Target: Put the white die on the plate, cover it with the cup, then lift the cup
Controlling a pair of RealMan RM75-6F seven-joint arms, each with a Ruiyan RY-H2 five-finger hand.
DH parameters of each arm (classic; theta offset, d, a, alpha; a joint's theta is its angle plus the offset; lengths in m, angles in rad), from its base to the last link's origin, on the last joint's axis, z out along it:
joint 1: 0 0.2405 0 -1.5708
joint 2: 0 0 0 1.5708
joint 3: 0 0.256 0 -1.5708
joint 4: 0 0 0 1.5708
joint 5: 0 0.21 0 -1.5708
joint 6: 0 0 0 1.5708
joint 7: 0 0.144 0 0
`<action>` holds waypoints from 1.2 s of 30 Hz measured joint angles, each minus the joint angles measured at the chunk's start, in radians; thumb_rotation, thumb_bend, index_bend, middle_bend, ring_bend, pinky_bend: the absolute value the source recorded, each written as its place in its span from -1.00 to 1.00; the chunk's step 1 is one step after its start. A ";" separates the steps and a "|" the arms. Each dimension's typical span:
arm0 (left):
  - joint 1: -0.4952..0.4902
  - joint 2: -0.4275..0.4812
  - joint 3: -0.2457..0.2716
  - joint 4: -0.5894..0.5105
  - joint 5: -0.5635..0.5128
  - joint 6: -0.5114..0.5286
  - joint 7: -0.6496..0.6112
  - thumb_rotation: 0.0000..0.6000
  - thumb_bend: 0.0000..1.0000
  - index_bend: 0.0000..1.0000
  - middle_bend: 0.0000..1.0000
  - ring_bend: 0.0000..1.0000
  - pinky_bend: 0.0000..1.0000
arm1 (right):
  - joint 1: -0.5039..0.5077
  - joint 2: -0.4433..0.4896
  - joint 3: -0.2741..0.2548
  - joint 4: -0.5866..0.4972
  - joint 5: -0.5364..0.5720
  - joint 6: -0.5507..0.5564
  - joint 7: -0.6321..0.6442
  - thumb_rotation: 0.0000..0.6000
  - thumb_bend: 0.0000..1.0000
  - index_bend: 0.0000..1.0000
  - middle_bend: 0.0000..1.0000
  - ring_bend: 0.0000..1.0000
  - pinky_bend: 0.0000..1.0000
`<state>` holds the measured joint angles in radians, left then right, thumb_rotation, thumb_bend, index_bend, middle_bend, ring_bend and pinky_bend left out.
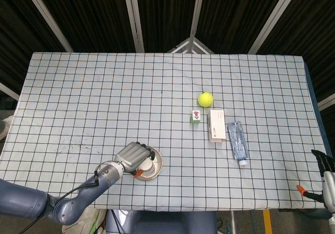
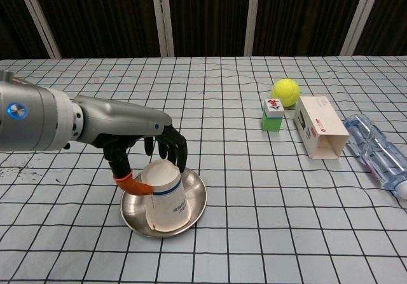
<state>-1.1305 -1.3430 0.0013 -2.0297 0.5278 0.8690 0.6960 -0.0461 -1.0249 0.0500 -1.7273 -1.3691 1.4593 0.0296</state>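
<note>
On the steel plate [image 2: 196, 198] near the tabletop's [image 2: 254, 233] front edge, we see our left hand [image 2: 143, 147] gripping the upturned paper cup [image 2: 166, 195], which stands mouth down. Whatever lies beneath it is hidden from us. Our right hand [image 1: 325, 166] shows only partly, so we cannot tell its state.

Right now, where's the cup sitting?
In the chest view the cup stands upside down on the metal plate, near the table's front edge on the left, held by the left hand. It sits well left of the green block.
</note>
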 measured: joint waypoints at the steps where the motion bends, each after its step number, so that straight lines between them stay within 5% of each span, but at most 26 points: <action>1: -0.004 0.002 0.004 0.000 -0.003 0.000 0.003 1.00 0.13 -0.10 -0.19 -0.51 -0.49 | 0.000 0.000 0.000 0.000 0.000 0.000 0.000 1.00 -0.92 -0.79 -0.75 -0.77 -0.93; 11: -0.039 -0.011 0.055 0.005 -0.006 0.115 0.118 1.00 0.13 -0.07 -0.18 -0.51 -0.49 | 0.000 0.000 -0.001 -0.001 -0.002 -0.002 0.002 1.00 -0.92 -0.78 -0.75 -0.77 -0.93; 21: 0.001 -0.114 0.097 0.109 0.166 0.323 0.230 1.00 0.13 -0.07 -0.18 -0.51 -0.49 | 0.001 0.002 -0.002 -0.002 -0.002 -0.004 0.005 1.00 -0.92 -0.78 -0.75 -0.77 -0.93; 28: 0.042 -0.176 0.109 0.184 0.303 0.368 0.240 1.00 0.13 -0.07 -0.18 -0.51 -0.49 | 0.003 0.001 -0.003 -0.002 0.000 -0.010 0.006 1.00 -0.92 -0.78 -0.75 -0.77 -0.93; 36: 0.076 -0.192 0.105 0.213 0.344 0.316 0.179 1.00 0.13 -0.07 -0.17 -0.51 -0.48 | 0.001 0.004 -0.004 -0.003 0.000 -0.008 0.010 1.00 -0.92 -0.78 -0.75 -0.77 -0.93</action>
<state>-1.0545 -1.5350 0.1062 -1.8168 0.8719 1.1851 0.8754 -0.0450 -1.0212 0.0465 -1.7306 -1.3694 1.4513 0.0393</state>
